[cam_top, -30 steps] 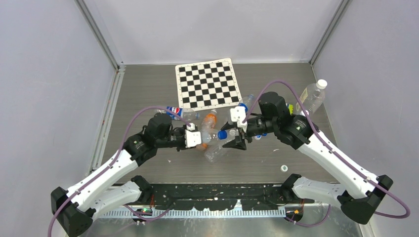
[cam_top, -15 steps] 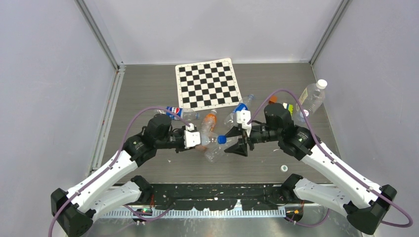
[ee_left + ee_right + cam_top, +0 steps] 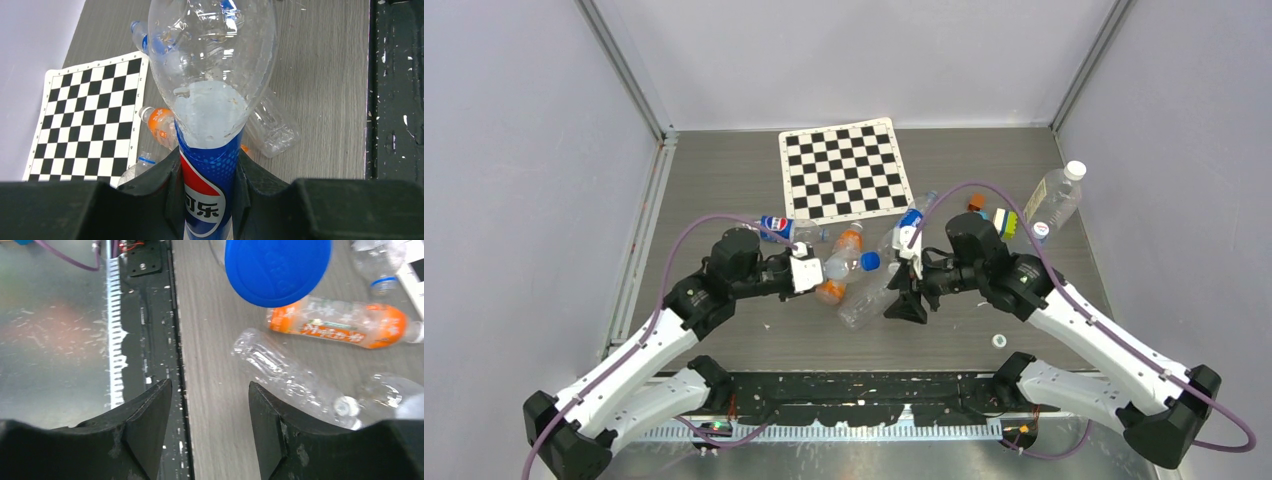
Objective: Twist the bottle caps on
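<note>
Seemingly this cap is nearly done: the blue cap [image 3: 870, 261] sits on the neck of the Pepsi bottle [image 3: 839, 266], held above mid-table, with the left gripper [image 3: 207, 172] clenched on its label. The right gripper [image 3: 210, 390] is spread wide and empty (the cap faces it, apart). Whether the thread is tight cannot be told. Next comes another twist, or fetching the loose white cap [image 3: 999, 341] by the near edge, toward the right corner. Half a second ago the blue cap sat nearer the near edge, close beside the right fingers.
</note>
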`<state>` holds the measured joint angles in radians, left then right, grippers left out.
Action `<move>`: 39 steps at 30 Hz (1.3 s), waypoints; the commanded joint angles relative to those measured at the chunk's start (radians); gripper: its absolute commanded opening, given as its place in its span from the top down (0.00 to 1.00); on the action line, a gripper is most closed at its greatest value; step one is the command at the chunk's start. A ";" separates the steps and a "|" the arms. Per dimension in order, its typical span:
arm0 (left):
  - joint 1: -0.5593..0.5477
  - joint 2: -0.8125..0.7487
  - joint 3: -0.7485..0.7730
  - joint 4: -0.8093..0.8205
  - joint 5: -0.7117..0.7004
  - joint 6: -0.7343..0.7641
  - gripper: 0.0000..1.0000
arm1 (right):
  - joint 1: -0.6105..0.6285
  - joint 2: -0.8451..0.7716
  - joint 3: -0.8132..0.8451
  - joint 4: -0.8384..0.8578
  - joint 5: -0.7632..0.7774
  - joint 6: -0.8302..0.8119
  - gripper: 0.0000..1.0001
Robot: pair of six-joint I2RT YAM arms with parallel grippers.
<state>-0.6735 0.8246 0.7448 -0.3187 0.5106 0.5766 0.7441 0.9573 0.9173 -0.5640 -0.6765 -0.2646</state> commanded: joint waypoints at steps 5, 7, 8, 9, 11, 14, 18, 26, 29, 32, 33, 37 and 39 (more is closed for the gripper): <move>0.003 0.029 0.041 -0.039 0.053 0.019 0.68 | 0.003 -0.095 0.202 -0.114 0.172 -0.264 0.37; 0.003 0.039 0.047 -0.051 0.071 0.019 0.68 | 0.003 -0.081 0.231 -0.122 0.161 -0.312 0.37; 0.002 0.042 0.049 -0.055 0.081 0.019 0.68 | 0.003 -0.076 0.238 -0.120 0.146 -0.324 0.37; 0.003 0.046 0.051 -0.058 0.089 0.019 0.68 | 0.003 -0.066 0.250 -0.112 0.138 -0.344 0.37; 0.003 0.049 0.055 -0.063 0.100 0.019 0.68 | 0.003 -0.044 0.268 -0.104 0.112 -0.369 0.37; 0.003 0.053 0.056 -0.069 0.109 0.019 0.68 | 0.003 -0.010 0.292 -0.107 0.063 -0.401 0.37; 0.003 0.058 0.059 -0.072 0.128 0.017 0.68 | 0.002 0.036 0.320 -0.127 0.017 -0.430 0.37; 0.003 0.069 0.063 -0.077 0.154 0.012 0.68 | 0.003 0.087 0.341 -0.145 -0.029 -0.453 0.39; 0.003 0.073 0.065 -0.077 0.159 0.011 0.68 | 0.004 0.093 0.344 -0.148 -0.038 -0.453 0.42; 0.002 0.075 0.066 -0.078 0.166 0.008 0.68 | 0.005 0.096 0.344 -0.145 -0.049 -0.449 0.45; 0.003 0.076 0.067 -0.079 0.167 0.006 0.68 | 0.005 0.097 0.345 -0.146 -0.052 -0.448 0.45; 0.003 0.076 0.068 -0.079 0.175 0.002 0.68 | 0.008 0.107 0.353 -0.159 -0.063 -0.447 0.48; 0.003 0.077 0.070 -0.080 0.176 0.002 0.68 | 0.011 0.113 0.354 -0.163 -0.067 -0.447 0.49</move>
<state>-0.6735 0.9020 0.7685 -0.4034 0.6510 0.5831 0.7456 1.0595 1.2247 -0.7345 -0.7105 -0.7044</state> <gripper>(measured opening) 0.325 0.518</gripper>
